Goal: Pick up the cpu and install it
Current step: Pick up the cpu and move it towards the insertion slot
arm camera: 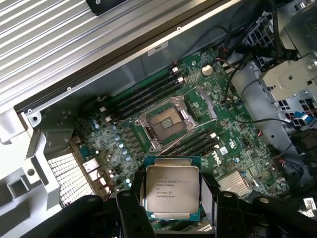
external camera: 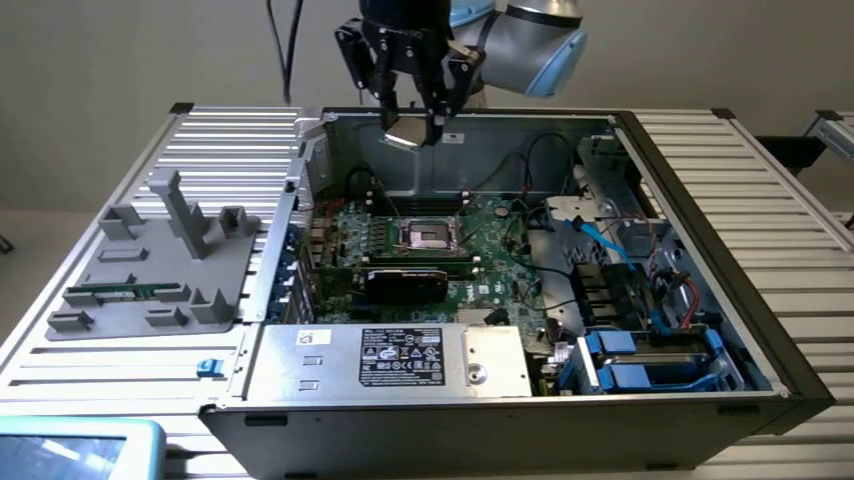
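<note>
Two black fingers (arm camera: 131, 213) of the gripper (arm camera: 172, 201) are clamped on opposite edges of the cpu (arm camera: 172, 191), whose silvery printed top, edged by a thin rim, faces the wrist camera. In the exterior view the gripper (external camera: 414, 118) hangs in the air above the open computer case (external camera: 694, 190), toward its far wall. The cpu (external camera: 411, 136) sits tilted between the fingertips, touching nothing below.

Beyond the chip lies the green motherboard (arm camera: 237, 148). On it the socket (arm camera: 166, 121), a dark square in a metal frame, shows its contact field uncovered, well apart from the cpu. Rows of black memory slots (arm camera: 143, 91) run on either side of the socket. Farther off stands the case's grey wall, then the slatted metal table (arm camera: 59, 29). On the exterior view's left, a grey fixture (external camera: 147, 270) on the table carries a green memory stick (external camera: 114, 293).
</note>
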Robot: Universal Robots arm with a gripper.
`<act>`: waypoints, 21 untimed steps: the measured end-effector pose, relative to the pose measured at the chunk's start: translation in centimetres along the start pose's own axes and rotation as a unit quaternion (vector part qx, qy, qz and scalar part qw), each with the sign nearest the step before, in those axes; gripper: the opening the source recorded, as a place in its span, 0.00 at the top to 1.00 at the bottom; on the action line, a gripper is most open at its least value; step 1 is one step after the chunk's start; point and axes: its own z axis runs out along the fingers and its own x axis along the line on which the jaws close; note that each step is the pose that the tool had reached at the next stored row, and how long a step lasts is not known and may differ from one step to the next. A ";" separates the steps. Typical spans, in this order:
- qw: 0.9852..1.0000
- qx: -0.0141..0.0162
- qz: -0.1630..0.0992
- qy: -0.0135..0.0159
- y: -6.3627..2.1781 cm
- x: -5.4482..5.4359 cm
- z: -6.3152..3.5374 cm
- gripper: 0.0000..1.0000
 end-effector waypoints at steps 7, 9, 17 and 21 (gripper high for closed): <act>0.999 0.000 0.049 -0.005 -0.01 0.0 0.09 0.46; 0.998 0.000 0.064 -0.006 -0.01 0.0 0.12 0.46; 0.993 0.000 0.121 -0.012 -0.02 0.0 0.24 0.46; 0.989 0.000 0.150 -0.015 -0.03 0.0 0.31 0.46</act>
